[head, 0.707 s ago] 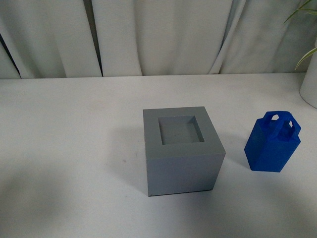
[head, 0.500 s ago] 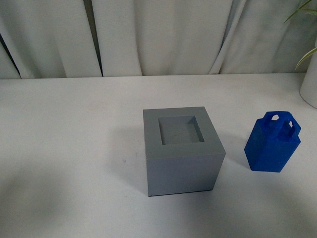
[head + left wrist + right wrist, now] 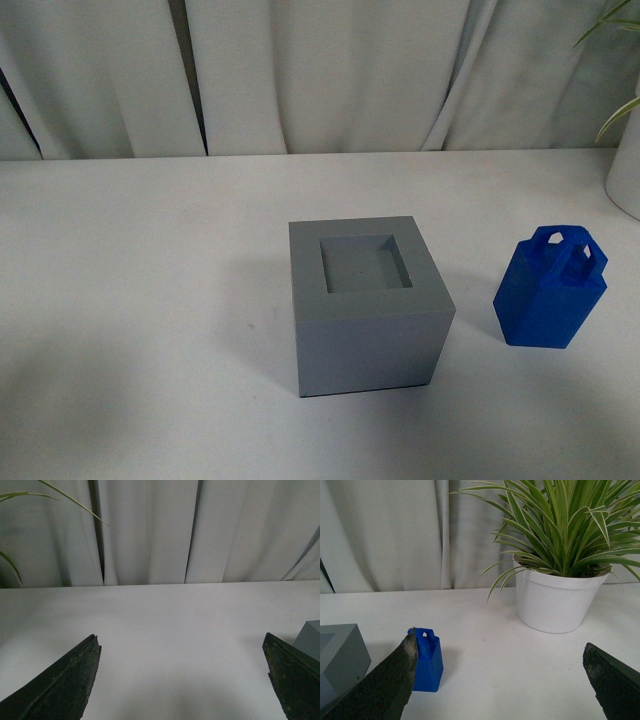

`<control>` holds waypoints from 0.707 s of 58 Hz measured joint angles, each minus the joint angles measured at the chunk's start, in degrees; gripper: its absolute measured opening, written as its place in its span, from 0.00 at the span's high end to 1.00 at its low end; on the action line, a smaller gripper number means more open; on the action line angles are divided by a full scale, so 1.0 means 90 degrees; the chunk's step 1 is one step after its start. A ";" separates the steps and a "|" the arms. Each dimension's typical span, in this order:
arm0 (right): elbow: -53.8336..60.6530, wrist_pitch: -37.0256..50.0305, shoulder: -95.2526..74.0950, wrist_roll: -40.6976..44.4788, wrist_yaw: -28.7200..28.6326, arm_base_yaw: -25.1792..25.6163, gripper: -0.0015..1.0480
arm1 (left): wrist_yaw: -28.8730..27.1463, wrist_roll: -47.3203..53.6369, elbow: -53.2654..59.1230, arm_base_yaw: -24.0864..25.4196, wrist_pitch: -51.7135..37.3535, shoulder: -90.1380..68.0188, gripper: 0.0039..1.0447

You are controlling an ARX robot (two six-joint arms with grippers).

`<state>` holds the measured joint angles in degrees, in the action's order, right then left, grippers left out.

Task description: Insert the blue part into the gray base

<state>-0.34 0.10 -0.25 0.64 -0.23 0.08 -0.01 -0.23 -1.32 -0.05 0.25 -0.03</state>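
Note:
The gray base (image 3: 367, 305) stands in the middle of the white table, its square recess facing up and empty. To its right, apart from it, the blue part (image 3: 551, 288) stands upright with its loop handles on top. Neither arm shows in the front view. In the right wrist view the blue part (image 3: 428, 659) sits just beyond one finger, partly hidden by it, with a corner of the gray base (image 3: 340, 655) beside it. My right gripper (image 3: 500, 647) is open and holds nothing. My left gripper (image 3: 182, 642) is open over bare table, with an edge of the gray base (image 3: 310, 640) by one finger.
A white pot (image 3: 559, 601) with a green plant stands on the table beyond the blue part; its edge (image 3: 626, 175) shows at the far right in the front view. White curtains (image 3: 330, 75) close off the back of the table.

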 joint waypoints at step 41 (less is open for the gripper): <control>-0.1086 0.0165 -0.2278 0.0063 -0.1195 0.0374 0.07 | 0.0000 0.0002 0.0000 0.0000 0.0002 0.0000 0.06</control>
<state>-10.11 1.58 -20.75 1.21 -10.98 3.44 -0.01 -0.21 -1.32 -0.05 0.27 -0.03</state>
